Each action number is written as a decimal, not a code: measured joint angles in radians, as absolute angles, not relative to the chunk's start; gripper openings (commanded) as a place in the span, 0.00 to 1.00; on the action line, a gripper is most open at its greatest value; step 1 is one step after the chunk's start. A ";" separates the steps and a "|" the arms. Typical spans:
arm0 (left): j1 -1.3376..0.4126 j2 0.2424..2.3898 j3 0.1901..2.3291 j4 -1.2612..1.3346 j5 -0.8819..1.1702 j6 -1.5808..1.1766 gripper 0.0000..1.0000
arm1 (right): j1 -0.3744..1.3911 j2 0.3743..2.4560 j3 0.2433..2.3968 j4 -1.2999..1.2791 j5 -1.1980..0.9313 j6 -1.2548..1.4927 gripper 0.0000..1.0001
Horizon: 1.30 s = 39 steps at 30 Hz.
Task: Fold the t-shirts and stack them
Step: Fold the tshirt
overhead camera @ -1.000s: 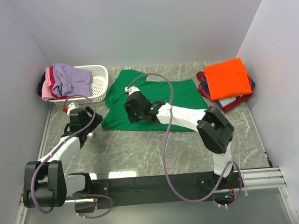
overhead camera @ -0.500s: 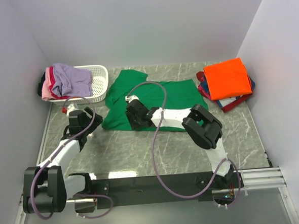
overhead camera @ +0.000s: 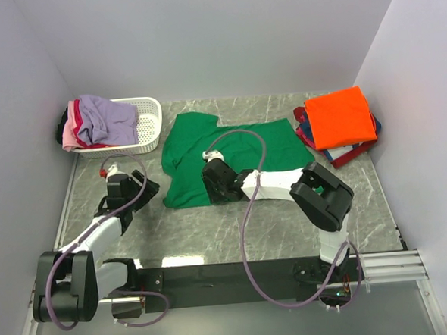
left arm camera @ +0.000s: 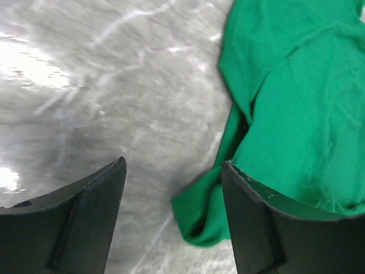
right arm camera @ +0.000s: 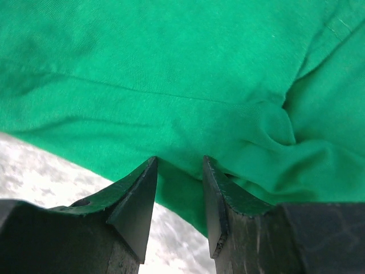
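Now, nearest to the arm bases, the left tool (left arm camera: 172, 164) hangs low over the grey surface (overhead camera: 212, 233), just to the left of the green t-shirt (overhead camera: 241, 140). Its jaws are wide apart. Between them I see only bare surface and the tip of the shirt's near left corner, which lies close to the inner side of the right jaw and is not pinched. A little farther, the right tool (right arm camera: 179, 161) rests on the near hem of the same shirt, around its middle. Its jaws are about half closed, with cloth visible in the gap and a small pucker beside one jaw. I cannot tell if the cloth is really clamped or only pressed down.

The green t-shirt lies spread and unfolded, with its long axis going left to right. I judge that the coming move depends on the near left corner. It lies to the right of the left tool, and the left arm is clearly nearer to it, so a short advance to the right should reach it.

Beyond the shirt, to its far left, a white basket (overhead camera: 150, 117) holds a lavender t-shirt (overhead camera: 107, 118). To its right, an orange t-shirt (overhead camera: 340, 116) tops a folded stack.
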State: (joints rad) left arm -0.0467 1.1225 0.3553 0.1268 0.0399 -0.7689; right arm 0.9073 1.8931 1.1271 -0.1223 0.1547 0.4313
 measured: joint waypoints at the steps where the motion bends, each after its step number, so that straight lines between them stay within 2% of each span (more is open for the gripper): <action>1: -0.060 1.121 0.355 0.127 0.037 -0.768 0.70 | 0.907 1.883 1.115 -0.127 0.157 0.437 0.45; 6: -0.137 1.153 0.378 0.108 0.024 -0.760 0.66 | 0.907 1.856 1.089 -0.144 0.168 0.460 0.45; 15: -0.239 1.228 0.437 0.075 -0.022 -0.757 0.69 | 0.907 1.853 1.094 -0.167 0.169 0.474 0.45; 21: -0.255 1.203 0.437 0.035 -0.104 -0.789 0.77 | 0.907 1.850 1.094 -0.180 0.168 0.474 0.45; 33: -0.265 1.283 0.480 0.021 -0.137 -0.813 0.75 | 0.907 1.846 1.094 -0.189 0.168 0.471 0.45; 39: -0.329 1.280 0.480 0.015 -0.120 -0.829 0.74 | 0.907 1.848 1.101 -0.197 0.166 0.461 0.45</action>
State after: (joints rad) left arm -0.3294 1.2800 0.4801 0.0151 -0.1204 -0.8291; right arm 0.9073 1.8484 1.1011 -0.1967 0.1661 0.4606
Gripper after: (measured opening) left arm 0.744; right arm 0.450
